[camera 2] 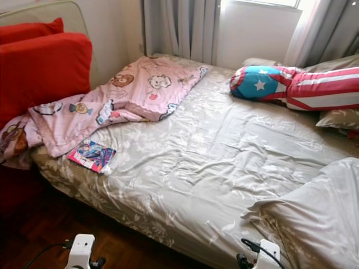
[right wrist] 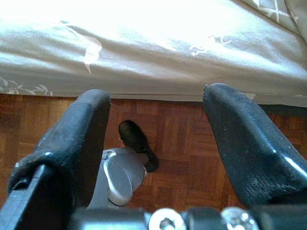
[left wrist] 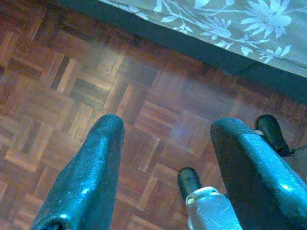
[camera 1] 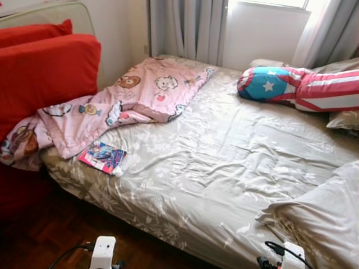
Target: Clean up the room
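Bed with loose bedding; both arms low at its edge.
Head views: pink blanket crumpled at bed's left corner, magazine just beside it; striped star pillow far right; red cushions left.
Left wrist view: left gripper, fingers spread wide, empty, above parquet floor.
Right wrist view: right gripper, fingers wide apart, empty, near the sheet edge.

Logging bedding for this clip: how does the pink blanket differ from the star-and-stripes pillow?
The pink blanket lies flat and rumpled, printed with cartoon animals; the star-and-stripes pillow is plump, with a blue end carrying a white star and red-white stripes. The blanket sits by the red cushions, the pillow near the window. Both rest on the bed.
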Robot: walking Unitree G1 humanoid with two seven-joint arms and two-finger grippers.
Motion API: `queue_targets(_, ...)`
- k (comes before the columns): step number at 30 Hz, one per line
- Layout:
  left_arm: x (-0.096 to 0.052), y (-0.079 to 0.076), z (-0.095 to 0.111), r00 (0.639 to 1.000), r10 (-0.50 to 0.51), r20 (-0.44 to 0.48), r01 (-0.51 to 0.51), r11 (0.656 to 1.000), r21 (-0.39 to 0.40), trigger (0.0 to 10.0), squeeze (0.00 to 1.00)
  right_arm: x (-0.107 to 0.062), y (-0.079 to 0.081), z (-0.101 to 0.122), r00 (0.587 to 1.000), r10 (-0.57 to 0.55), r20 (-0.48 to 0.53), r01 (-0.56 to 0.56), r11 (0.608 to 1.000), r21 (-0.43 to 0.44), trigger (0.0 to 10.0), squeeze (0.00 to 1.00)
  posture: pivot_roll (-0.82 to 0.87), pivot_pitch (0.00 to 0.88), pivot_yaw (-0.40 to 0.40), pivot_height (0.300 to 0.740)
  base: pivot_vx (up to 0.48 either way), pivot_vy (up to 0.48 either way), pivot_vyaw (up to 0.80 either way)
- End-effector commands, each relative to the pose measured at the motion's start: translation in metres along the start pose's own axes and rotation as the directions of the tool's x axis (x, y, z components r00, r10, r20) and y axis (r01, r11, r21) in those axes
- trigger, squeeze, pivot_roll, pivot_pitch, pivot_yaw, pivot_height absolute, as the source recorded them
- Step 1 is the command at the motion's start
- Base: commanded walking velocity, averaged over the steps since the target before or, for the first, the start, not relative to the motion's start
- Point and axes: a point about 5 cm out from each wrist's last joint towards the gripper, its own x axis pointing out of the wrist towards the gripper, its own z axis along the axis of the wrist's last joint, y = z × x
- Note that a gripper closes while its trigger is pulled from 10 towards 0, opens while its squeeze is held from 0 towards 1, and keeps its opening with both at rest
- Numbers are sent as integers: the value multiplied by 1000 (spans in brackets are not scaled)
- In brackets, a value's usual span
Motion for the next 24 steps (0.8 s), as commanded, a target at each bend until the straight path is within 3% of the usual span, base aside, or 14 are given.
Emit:
queue_targets(1,0,0,-2,1000,6,-5,-5,1000,6,10000,0,0,0,1,1000,-3,-3,3,1000,-6,10000,0,16,24,-5,740,0,0,-788)
queue_targets(12,0,1,-1,1000,11,-6,-11,1000,3,10000,0,0,0,1,1000,-3,-3,3,1000,-5,10000,0,18,34,-7,740,0,0,-788)
queue_targets(17,0,1,0,1000,11,-3,-11,1000,17,10000,0,0,0,2,1000,-3,-3,3,1000,-4,10000,0,19,37,-7,740,0,-326,-788)
queue_targets(24,0,1,0,1000,14,1,-14,1000,-2,10000,0,1,0,2,1000,-4,-3,4,1000,-1,10000,0,21,43,-4,740,0,0,-788)
